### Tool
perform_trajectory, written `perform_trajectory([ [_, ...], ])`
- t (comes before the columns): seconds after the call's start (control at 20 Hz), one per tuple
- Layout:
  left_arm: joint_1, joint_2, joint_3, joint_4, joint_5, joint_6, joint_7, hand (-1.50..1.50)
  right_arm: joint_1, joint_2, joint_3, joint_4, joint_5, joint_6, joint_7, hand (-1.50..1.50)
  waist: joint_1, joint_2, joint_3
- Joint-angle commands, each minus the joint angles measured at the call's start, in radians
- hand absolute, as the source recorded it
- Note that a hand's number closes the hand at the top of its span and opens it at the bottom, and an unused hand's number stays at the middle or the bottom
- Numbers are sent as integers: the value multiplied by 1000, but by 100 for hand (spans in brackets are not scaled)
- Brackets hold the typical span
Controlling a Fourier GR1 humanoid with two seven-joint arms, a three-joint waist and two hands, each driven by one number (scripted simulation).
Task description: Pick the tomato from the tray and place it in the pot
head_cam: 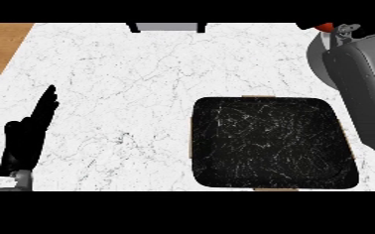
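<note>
1. Left robot hand (26, 134) shows at the left edge of the head view, low in the frame, its black fingers straight and pointing up and away across the desk; it holds nothing and rests there, relaxed.
2. Right grey forearm (351, 74) comes in along the right edge and runs up toward the top right corner.
3. Of the right robot hand (331, 28) only a small black part shows at that corner, pressed against something red; whether its fingers are curled or straight cannot be told.
4. That red spot is most likely the tomato (322, 27), seen as a small sliver at the very top right, just beside the black of the right robot hand and mostly hidden by it.
5. A black tray (275, 144) with rounded corners lies on the desk in the lower right part of the view, its dark speckled floor bare, with thin tan edges showing on its sides.
6. The desk (124, 79) is white marble with fine grey veins; a strip of wood-coloured surface (11, 39) shows at the upper left corner.
7. At the top edge, near the middle, a grey object with dark sides (168, 27) is partly in view; what it is cannot be told.
8. Forearm and tray nearly meet at the tray's right edge.
</note>
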Motion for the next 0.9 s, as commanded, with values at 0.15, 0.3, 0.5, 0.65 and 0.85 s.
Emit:
perform_trajectory([
  [0.15,-34,-24,9,33,-23,-12,6,0,40,-86,-135,43,-18,-107,-117,150,0,2,0],
  [0.3,-5,-2,52,55,5,-53,-57,0,10,-133,-210,160,-67,-152,-225,150,9,5,0],
  [0.5,-60,-56,33,169,-42,-24,-78,0,29,-178,-244,191,-82,-159,-308,150,-2,5,0],
  [0.65,-60,-11,49,39,-22,-57,14,0,11,-211,-304,367,-110,-234,-432,150,13,8,1],
  [0.85,-7,-33,23,5,-34,-59,-8,0,-59,-246,-354,594,-126,-294,-559,150,40,16,2],
])
